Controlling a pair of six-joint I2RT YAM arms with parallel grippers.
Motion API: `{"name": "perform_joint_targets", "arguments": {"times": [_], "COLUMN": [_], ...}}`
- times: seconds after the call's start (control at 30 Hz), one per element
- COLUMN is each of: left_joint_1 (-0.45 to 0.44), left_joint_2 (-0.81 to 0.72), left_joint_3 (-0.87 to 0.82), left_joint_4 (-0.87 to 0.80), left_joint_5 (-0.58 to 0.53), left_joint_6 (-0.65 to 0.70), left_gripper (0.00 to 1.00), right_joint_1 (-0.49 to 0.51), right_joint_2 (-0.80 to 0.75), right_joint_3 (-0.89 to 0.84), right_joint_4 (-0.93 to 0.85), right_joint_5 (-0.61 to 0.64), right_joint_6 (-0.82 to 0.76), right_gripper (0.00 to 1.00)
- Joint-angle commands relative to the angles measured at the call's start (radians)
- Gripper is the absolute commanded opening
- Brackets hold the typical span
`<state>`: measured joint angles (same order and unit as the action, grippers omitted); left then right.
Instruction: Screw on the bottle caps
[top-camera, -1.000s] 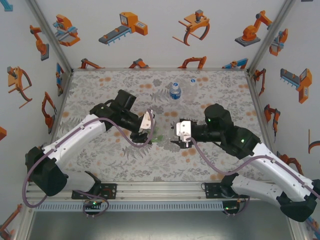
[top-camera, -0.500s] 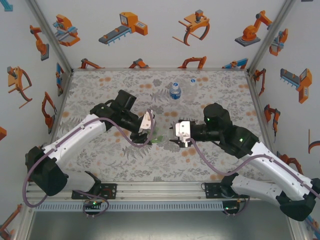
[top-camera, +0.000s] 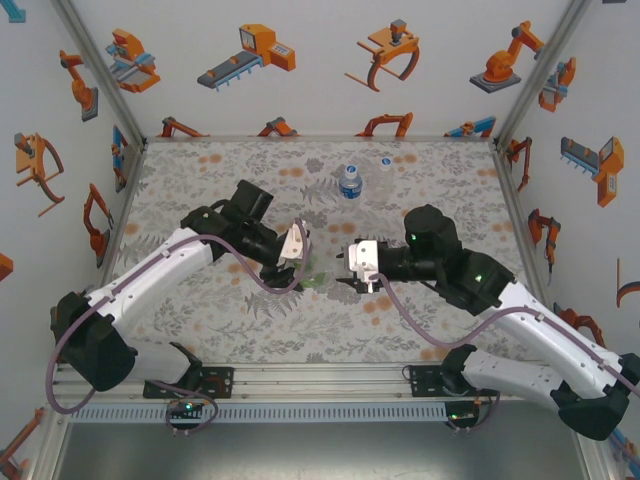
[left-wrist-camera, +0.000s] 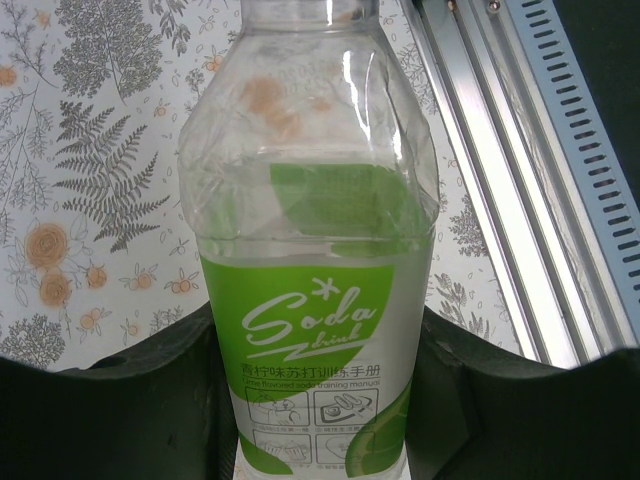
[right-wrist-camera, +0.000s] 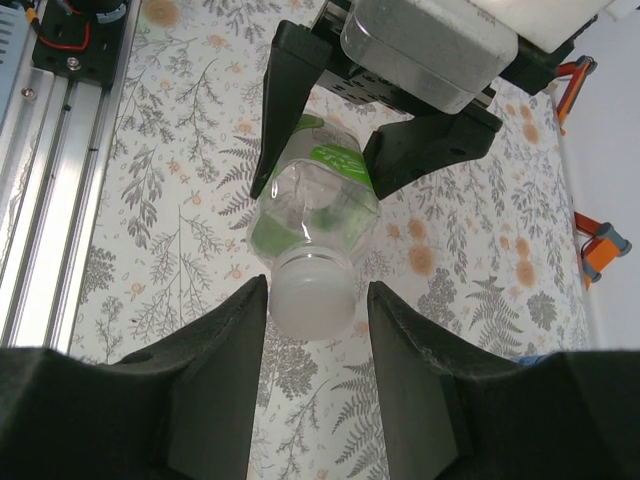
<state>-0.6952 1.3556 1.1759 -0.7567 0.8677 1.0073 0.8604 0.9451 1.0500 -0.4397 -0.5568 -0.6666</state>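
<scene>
My left claw (left-wrist-camera: 318, 345) is pinching the green bottle (left-wrist-camera: 318, 290) by its label, one finger on each side. The bottle hangs tipped over above the bench (top-camera: 200, 180), between the two arms near the middle. Its mouth points at my right claw (right-wrist-camera: 317, 295).

From the right wrist I see a white cap (right-wrist-camera: 312, 292) sitting on the end of the bottle's neck, right between that claw's fingers (right-wrist-camera: 215, 380). The near-left finger looks to be against the cap and the other shows a thin gap. I cannot tell whether that claw is really pinching it.

Well behind, toward the far edge of the bench, the blue bottle (top-camera: 349, 183) stands upright. A small clear one (top-camera: 385, 162) stands just beside it, too small to make out in detail.
</scene>
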Motion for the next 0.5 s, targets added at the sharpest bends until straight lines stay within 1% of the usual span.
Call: {"name": "perform_joint_targets", "arguments": {"times": [0.0,0.07,0.13,0.2,0.3,0.33,0.4,0.47], "left_joint_1": [-0.004,-0.005,-0.005,-0.006,-0.005,-0.005,-0.006,-0.005], "left_joint_2": [0.002,0.0,0.0,-0.002,-0.003,-0.005,-0.006,-0.008], "left_joint_3": [0.019,0.019,0.019,0.019,0.019,0.019,0.018,0.018], "left_joint_4": [-0.026,-0.026,-0.026,-0.025,-0.026,-0.026,-0.019,-0.011], "left_joint_5": [0.045,0.046,0.045,0.045,0.039,0.035,0.025,0.016], "left_joint_6": [0.027,0.028,0.027,0.027,0.028,0.027,0.02,0.011], "left_gripper": [0.0,0.0,0.0,0.0,0.0,0.0,0.0,0.0], "right_joint_1": [0.0,-0.002,0.0,0.0,-0.001,-0.001,-0.001,-0.001], "right_joint_2": [-0.009,-0.008,-0.006,-0.005,-0.014,-0.016,-0.022,-0.021], "right_joint_3": [-0.012,-0.015,-0.017,-0.023,-0.041,-0.052,-0.079,-0.099], "right_joint_4": [0.004,0.004,0.008,0.024,0.066,0.091,0.155,0.193], "right_joint_5": [0.002,0.01,0.013,0.018,0.047,0.071,0.135,0.199], "right_joint_6": [0.021,0.027,0.043,0.074,0.183,0.258,0.46,0.697], "right_gripper": [0.44,0.44,0.42,0.37,0.27,0.22,0.13,0.01]}}
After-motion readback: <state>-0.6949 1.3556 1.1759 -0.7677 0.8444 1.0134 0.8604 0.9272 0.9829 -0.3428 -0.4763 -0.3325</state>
